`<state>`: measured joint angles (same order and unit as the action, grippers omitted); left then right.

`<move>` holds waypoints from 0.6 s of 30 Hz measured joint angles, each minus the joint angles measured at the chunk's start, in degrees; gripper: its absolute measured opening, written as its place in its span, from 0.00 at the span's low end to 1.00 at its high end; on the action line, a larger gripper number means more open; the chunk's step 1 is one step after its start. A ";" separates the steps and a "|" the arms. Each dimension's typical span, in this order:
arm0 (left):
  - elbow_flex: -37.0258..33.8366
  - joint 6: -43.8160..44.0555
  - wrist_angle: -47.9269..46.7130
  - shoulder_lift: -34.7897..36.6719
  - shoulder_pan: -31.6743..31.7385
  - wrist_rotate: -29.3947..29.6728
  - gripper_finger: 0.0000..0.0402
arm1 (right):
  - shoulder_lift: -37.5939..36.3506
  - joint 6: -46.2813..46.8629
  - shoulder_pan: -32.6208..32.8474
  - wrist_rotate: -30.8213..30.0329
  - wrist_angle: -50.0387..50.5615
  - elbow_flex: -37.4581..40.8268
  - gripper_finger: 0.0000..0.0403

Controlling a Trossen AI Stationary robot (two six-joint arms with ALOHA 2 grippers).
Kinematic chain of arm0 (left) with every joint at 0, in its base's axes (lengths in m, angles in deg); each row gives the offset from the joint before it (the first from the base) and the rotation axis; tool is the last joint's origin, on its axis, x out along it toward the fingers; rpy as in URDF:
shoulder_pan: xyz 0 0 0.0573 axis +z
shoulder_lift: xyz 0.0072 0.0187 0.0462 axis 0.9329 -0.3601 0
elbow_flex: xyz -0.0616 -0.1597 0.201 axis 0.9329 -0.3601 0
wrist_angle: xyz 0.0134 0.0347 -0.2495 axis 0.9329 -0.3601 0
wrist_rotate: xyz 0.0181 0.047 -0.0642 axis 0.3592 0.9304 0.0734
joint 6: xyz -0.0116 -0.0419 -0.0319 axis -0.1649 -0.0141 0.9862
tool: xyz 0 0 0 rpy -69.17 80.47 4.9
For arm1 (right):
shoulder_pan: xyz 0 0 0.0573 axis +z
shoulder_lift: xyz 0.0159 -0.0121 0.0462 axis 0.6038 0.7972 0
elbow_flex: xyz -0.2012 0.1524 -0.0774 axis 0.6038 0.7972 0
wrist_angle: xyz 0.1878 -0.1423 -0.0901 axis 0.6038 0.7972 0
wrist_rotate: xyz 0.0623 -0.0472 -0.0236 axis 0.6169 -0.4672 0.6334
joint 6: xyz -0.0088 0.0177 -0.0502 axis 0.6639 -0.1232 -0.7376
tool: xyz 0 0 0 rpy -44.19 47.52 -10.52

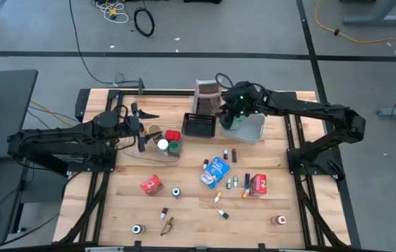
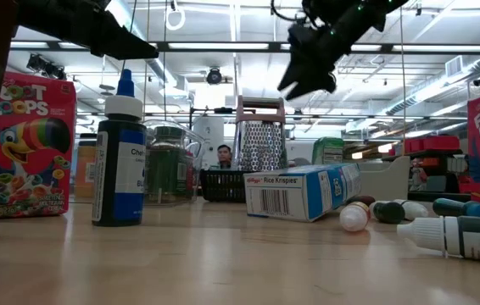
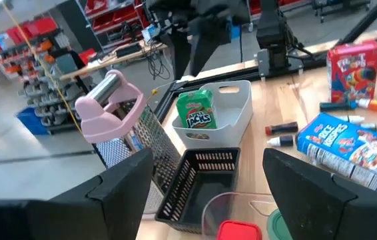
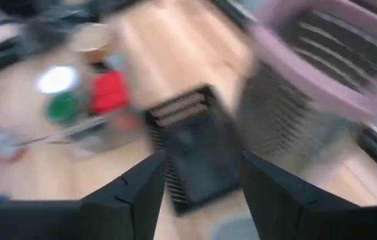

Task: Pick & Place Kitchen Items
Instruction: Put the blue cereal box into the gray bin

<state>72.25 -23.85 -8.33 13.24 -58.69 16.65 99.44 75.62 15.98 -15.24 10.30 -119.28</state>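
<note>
My right pincer [image 1: 230, 115] hangs above the back of the worktop [image 1: 191, 210], over the left edge of the grey tray [image 1: 254, 133] and just beside the black mesh basket [image 1: 199, 124]. Its fingers stand apart with nothing between them; the right wrist view shows basket, grater and the clear tub of jars past them. A green cereal packet [image 3: 196, 111] stands upright inside the tray, so I judge the tray to be the drop point and this packet delivered.

My left pincer [image 1: 136, 124] waits at the left side, fingers spread and empty, aimed across the clear tub [image 1: 157, 148] toward the basket. The tub holds squat jars: a white lid [image 1: 162, 144], a green lid [image 1: 174, 147] and a red lid [image 1: 173, 134] sit touching one another.

The tall box grater [image 1: 207, 94] stands upright behind the basket, clear of the sorting.

Still loose on the worktop: a blue cereal packet [image 1: 216, 171] lying flat near the middle, a red packet [image 1: 151, 185] to its left, another red packet [image 1: 257, 185] to its right, and several small capped bottles [image 1: 231, 182] between and in front of them. These lie well apart from the tray, so most of the job remains, in my judgement. Next pick probably calls for a reach forward to the blue packet; its flat lie may demand a low, level approach.
</note>
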 joint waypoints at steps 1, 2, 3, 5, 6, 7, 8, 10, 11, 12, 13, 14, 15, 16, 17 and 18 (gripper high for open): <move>0.00 -0.07 0.00 0.00 0.02 0.02 0.72 | 0.00 -0.83 0.85 1.27 -0.79 0.00 0.48; 0.00 0.04 0.01 -0.01 0.01 0.02 0.72 | 0.00 -1.04 1.75 2.61 -1.14 0.00 0.48; 0.00 0.38 0.00 0.00 0.00 0.00 0.72 | 0.00 -1.07 2.68 3.93 -1.14 0.00 0.47; 0.00 1.04 0.00 0.00 0.00 0.00 0.72 | -0.02 -0.63 4.85 5.46 -1.20 0.32 0.47; 0.00 1.09 0.00 -0.01 0.00 0.00 0.72 | -0.07 -0.40 6.00 5.87 -1.23 0.78 0.47; 0.00 1.05 0.00 0.00 0.02 0.00 0.72 | -0.07 0.37 7.17 6.14 -1.01 1.26 0.47; 0.00 1.02 0.00 0.00 0.00 0.00 0.72 | -0.04 1.33 8.28 6.24 -0.85 1.75 0.47; 0.00 1.23 0.00 -0.01 0.01 0.00 0.72 | -0.04 4.73 10.34 6.30 -0.94 2.60 0.47; 0.00 1.50 0.00 0.00 0.00 0.00 0.72 | -0.04 6.55 11.27 6.27 -1.01 3.04 0.47; 0.00 1.69 -0.02 0.00 0.00 -0.02 0.72 | -0.04 8.08 12.13 6.23 -0.99 3.59 0.47; 0.00 1.78 0.00 0.00 0.00 -0.01 0.72 | -0.04 9.34 12.88 6.23 -0.88 4.14 0.47; 0.00 1.82 0.00 -0.01 0.00 -0.01 0.72 | -0.04 10.11 13.61 6.22 -0.86 4.67 0.47; 0.00 1.88 -0.01 0.00 0.00 -0.01 0.72 | -0.04 10.84 14.24 6.20 -0.92 5.25 0.47; 0.00 1.91 0.00 0.00 0.00 0.00 0.72 | -0.04 10.90 14.76 6.20 -1.00 5.95 0.47; 0.00 1.91 0.00 0.00 0.01 -0.01 0.72 | -0.04 10.77 15.24 6.20 -0.97 6.70 0.48; 0.00 1.94 0.00 0.00 0.01 0.00 0.72 | -0.04 10.01 15.67 5.97 -0.98 7.60 0.49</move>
<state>72.25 -21.91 -8.33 13.24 -58.69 16.65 99.39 85.63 31.65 -9.27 9.32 -111.67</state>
